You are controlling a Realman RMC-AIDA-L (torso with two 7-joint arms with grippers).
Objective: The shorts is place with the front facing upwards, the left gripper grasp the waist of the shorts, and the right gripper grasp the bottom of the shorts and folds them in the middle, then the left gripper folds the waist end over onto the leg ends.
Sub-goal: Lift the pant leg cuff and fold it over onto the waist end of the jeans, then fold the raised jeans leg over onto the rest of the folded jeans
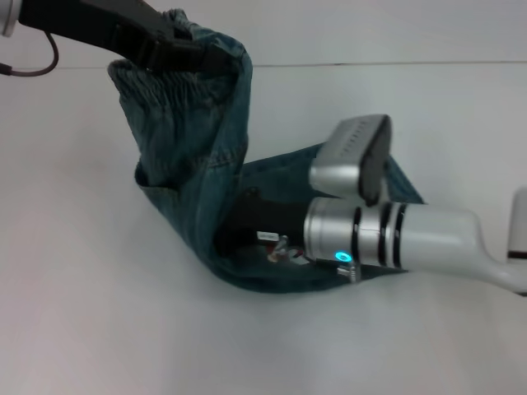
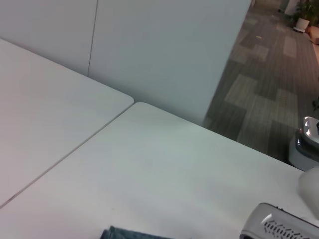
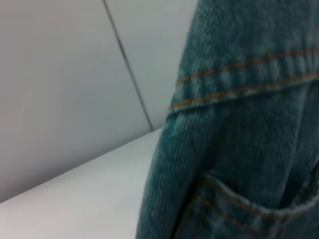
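Lifting: the waist of the shorts (image 1: 156,82) is held pinched in the left gripper (image 1: 185,51) fingers.
Right gripper (image 1: 247,222): buried among the shorts (image 1: 198,189); finger state cannot be told.
Surface (image 1: 99,313): white, below both.

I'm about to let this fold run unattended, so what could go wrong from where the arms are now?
1. The left pincer holds the waist of the shorts lifted by one bunched spot; the cloth may slip out or drop crooked.
2. The right pincer sits low inside the fold of the shorts, so the waist end coming over could drape onto that arm and trap it.
3. Pulling it out might drag the fold apart across the table.
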